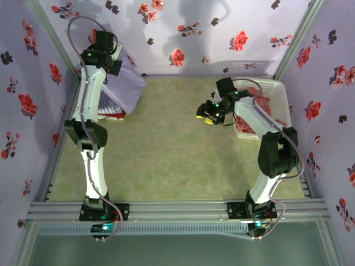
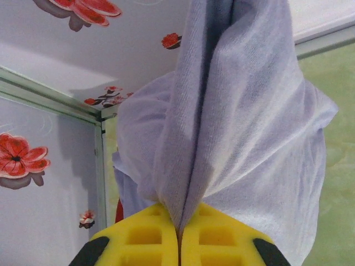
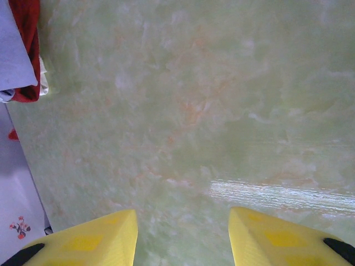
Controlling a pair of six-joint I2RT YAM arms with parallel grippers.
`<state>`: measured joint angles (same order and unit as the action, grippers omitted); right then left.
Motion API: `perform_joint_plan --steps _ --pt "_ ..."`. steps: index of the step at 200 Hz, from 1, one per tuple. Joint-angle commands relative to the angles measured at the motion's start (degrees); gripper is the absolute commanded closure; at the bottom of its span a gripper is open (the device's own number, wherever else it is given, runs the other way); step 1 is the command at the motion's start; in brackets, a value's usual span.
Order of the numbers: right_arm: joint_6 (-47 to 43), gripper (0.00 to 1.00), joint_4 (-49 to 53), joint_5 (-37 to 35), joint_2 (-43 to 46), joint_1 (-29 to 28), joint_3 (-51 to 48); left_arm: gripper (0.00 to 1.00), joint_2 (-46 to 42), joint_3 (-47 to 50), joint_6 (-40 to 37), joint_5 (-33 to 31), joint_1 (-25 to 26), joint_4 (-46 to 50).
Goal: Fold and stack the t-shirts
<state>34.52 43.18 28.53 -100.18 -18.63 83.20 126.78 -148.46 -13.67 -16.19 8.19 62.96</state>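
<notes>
Yellow-padded left gripper (image 2: 178,244) is clamped on the lavender shirt (image 2: 244,138), which hangs long-axis down at far left, over a red shirt (image 3: 28,16). My right gripper (image 3: 183,238) is apart, empty, mid-table, both shirts to its left. Overhead adds the basket (image 1: 283,88), far right.

Lavender t-shirt (image 2: 238,138) hangs bunched over folded red t-shirt (image 3: 26,44).

Lavender shirt (image 1: 127,88): 1, far left
Red shirts: 2, far-left shirt (image 1: 112,115), far-right shirt (image 1: 266,103)
Basket (image 1: 284,94): 1, far right
Robot arms (image 1: 87,111): 2
</notes>
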Motion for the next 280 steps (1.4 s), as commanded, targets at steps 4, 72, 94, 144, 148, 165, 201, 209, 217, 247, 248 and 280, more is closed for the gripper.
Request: perform_joint_plan --steps 4,72,94,144,148,165,201,209,217,247,248,280 --pt "-0.24 0.52 0.77 0.36 0.43 0.35 1.37 1.00 -2.77 -2.51 2.22 1.12 -1.50 -2.85" --pt "0.37 0.52 0.56 0.47 0.06 0.33 2.02 1.00 -2.35 -1.45 2.17 2.90 -4.85 -2.67" --pt "0.37 0.52 0.61 0.86 -0.49 0.34 2.30 1.00 -2.50 -0.44 1.98 3.31 -6.35 -2.57" --pt "0.55 0.52 0.76 1.19 -1.98 -0.10 3.77 1.00 -1.96 3.02 0.92 4.58 -10.62 -3.26" --pt "0.55 0.52 0.83 1.22 -2.15 -0.15 3.81 1.00 -1.75 3.30 0.70 4.63 -11.00 -3.25" --pt "0.27 0.52 1.55 1.26 -2.73 -0.27 4.49 1.00 -0.73 5.53 -0.31 5.10 -12.66 -4.14" --pt "-0.66 0.52 3.98 0.78 -3.36 -0.38 5.96 1.00 1.65 10.24 -1.12 6.12 -16.61 -8.46" --pt "-0.82 0.52 4.56 0.72 -3.49 -0.39 6.26 1.00 2.33 10.64 -0.91 6.47 -17.45 -9.01" --pt "-0.94 0.52 5.16 0.61 -3.62 -0.41 6.61 1.00 3.12 10.88 -0.79 6.77 -18.20 -9.62" --pt "-1.25 0.52 6.38 0.26 -3.73 -0.52 7.31 1.00 6.86 10.81 1.39 6.88 -20.42 -12.59" --pt "-1.28 0.52 6.39 0.23 -3.76 -0.52 7.27 1.00 7.06 10.73 1.51 6.96 -20.46 -12.59" --pt "-1.39 0.52 7.19 0.69 -4.93 -0.69 8.03 1.00 11.05 10.17 2.29 7.39 -20.49 -13.50"
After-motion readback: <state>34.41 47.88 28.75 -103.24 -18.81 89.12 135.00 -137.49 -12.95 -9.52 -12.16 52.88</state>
